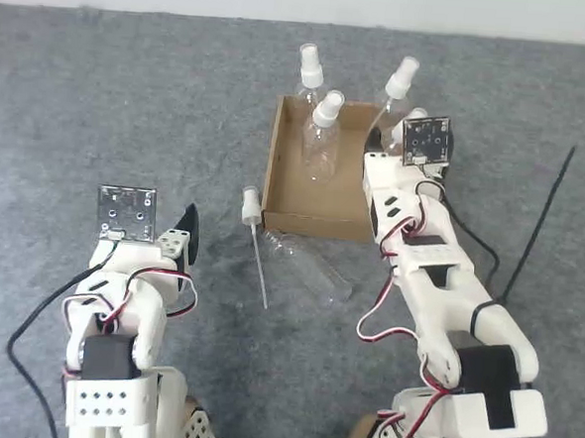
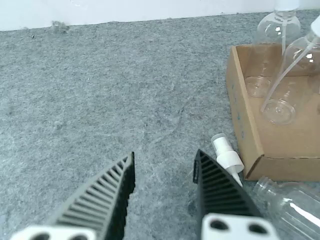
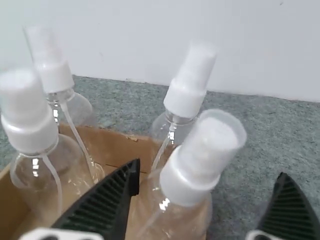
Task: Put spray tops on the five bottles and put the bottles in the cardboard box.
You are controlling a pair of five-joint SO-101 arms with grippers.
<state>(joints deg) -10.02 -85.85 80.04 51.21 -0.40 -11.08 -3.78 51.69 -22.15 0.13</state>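
Three clear bottles with white spray tops stand in or at the cardboard box (image 1: 272, 168): one in the middle (image 1: 323, 133), one at the far edge (image 1: 309, 76), one at the far right (image 1: 396, 89). A fourth capped bottle (image 3: 197, 165) stands between the fingers of my right gripper (image 3: 200, 202), which is open around it at the box's right side. In front of the box a bottle without a top (image 1: 309, 267) lies on its side, next to a loose spray top (image 1: 252, 207) with its long tube. My left gripper (image 2: 165, 185) is open and holds nothing, just short of the loose spray top (image 2: 227, 157).
The table is covered with grey felt (image 1: 131, 100), open on the left. A black cable (image 1: 535, 229) runs along the right side. A white wall stands close behind the box.
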